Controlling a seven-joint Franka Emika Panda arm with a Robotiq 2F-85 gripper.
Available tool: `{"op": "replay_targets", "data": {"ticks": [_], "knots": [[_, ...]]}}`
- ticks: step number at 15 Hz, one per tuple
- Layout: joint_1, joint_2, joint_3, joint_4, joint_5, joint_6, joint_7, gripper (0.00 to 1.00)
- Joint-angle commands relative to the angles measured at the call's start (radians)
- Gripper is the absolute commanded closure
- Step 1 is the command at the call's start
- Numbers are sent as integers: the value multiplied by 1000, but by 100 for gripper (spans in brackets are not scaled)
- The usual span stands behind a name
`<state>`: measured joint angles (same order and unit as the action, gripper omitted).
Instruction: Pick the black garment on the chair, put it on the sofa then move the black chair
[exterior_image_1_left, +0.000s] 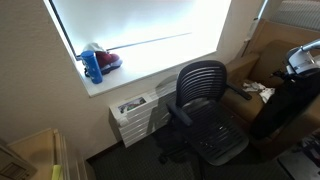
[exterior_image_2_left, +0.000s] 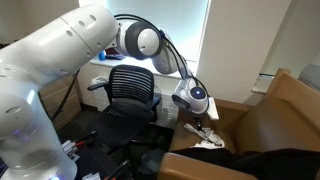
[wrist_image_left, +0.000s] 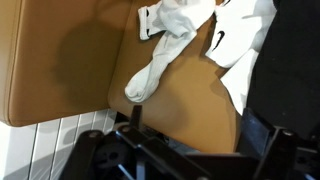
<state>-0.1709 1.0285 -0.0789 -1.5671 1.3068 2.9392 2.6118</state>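
The black garment (exterior_image_1_left: 285, 105) lies on the brown sofa (exterior_image_1_left: 262, 62), at its front edge. It also shows in an exterior view (exterior_image_2_left: 255, 165) and at the right edge of the wrist view (wrist_image_left: 295, 70). The black chair (exterior_image_1_left: 205, 100) stands on the floor between the window and the sofa, with nothing on it; it also shows in an exterior view (exterior_image_2_left: 130, 88). My gripper (exterior_image_2_left: 197, 118) hovers over the sofa seat (wrist_image_left: 60, 60) beside the garment. Its fingers (wrist_image_left: 195, 140) are spread apart with only sofa between them.
White clothes (wrist_image_left: 240, 35) and a white sock (wrist_image_left: 158, 62) lie on the sofa next to the black garment. A windowsill behind the chair holds a blue and red object (exterior_image_1_left: 97, 62). A white radiator (exterior_image_1_left: 138, 115) stands under the sill.
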Motion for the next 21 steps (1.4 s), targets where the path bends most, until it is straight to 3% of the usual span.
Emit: {"op": "replay_targets", "data": {"ticks": [1, 2, 3, 8, 11, 12, 16, 20, 21], "knots": [[12, 27, -9, 12, 32, 47, -2, 0], [15, 90, -11, 93, 120, 77, -3, 0], [-15, 124, 25, 137, 148, 110, -3, 0], [-51, 317, 74, 388, 342, 190, -4, 0], [-52, 335, 110, 392, 420, 215, -3, 0], [-48, 314, 87, 353, 369, 178, -14, 0], [-48, 323, 91, 357, 370, 181, -17, 0], [-41, 393, 109, 385, 431, 263, -5, 0], [-38, 442, 114, 455, 463, 292, -5, 0]]}}
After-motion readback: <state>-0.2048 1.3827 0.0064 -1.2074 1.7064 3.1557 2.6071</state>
